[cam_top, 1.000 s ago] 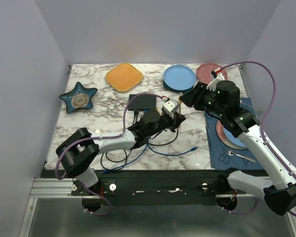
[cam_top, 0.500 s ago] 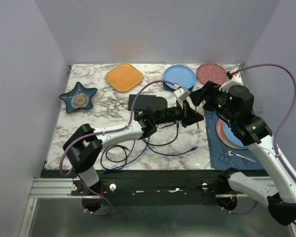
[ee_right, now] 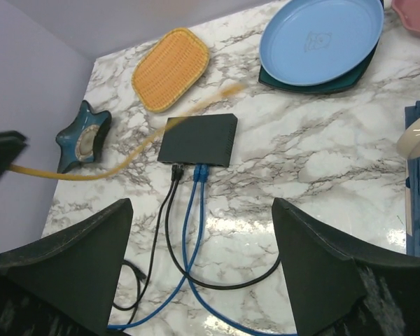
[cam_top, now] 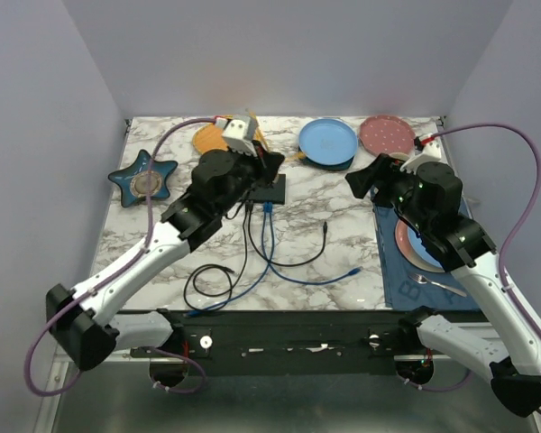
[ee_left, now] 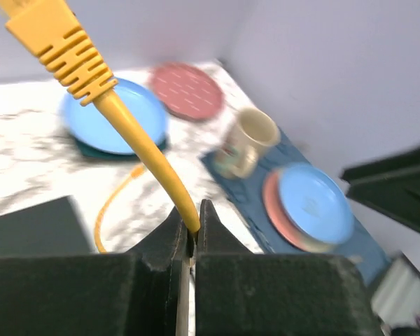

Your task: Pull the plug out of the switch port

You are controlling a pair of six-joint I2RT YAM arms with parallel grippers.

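The flat black switch (ee_right: 199, 138) lies at mid table, also in the top view (cam_top: 274, 190). Two black plugs (ee_right: 176, 172) and two blue plugs (ee_right: 200, 171) sit in its near edge. My left gripper (ee_left: 192, 227) is shut on a yellow cable (ee_left: 148, 152) whose yellow plug (ee_left: 56, 40) hangs free in the air. In the top view it (cam_top: 267, 163) hovers just behind the switch. The cable shows blurred in the right wrist view (ee_right: 136, 150). My right gripper (ee_right: 206, 273) is open and empty, high and to the right of the switch (cam_top: 365, 180).
An orange tray (ee_right: 171, 68), a blue plate (cam_top: 327, 141), a pink plate (cam_top: 385, 133) and a star dish (cam_top: 144, 178) line the back. A dark blue mat (cam_top: 406, 275) with plates and a mug (ee_left: 246, 140) is at right. Black and blue cables (cam_top: 279, 262) loop toward the front.
My left arm has swung from right of centre across to the middle, carrying the yellow cable with it. The right gripper has drawn back slightly to the right.
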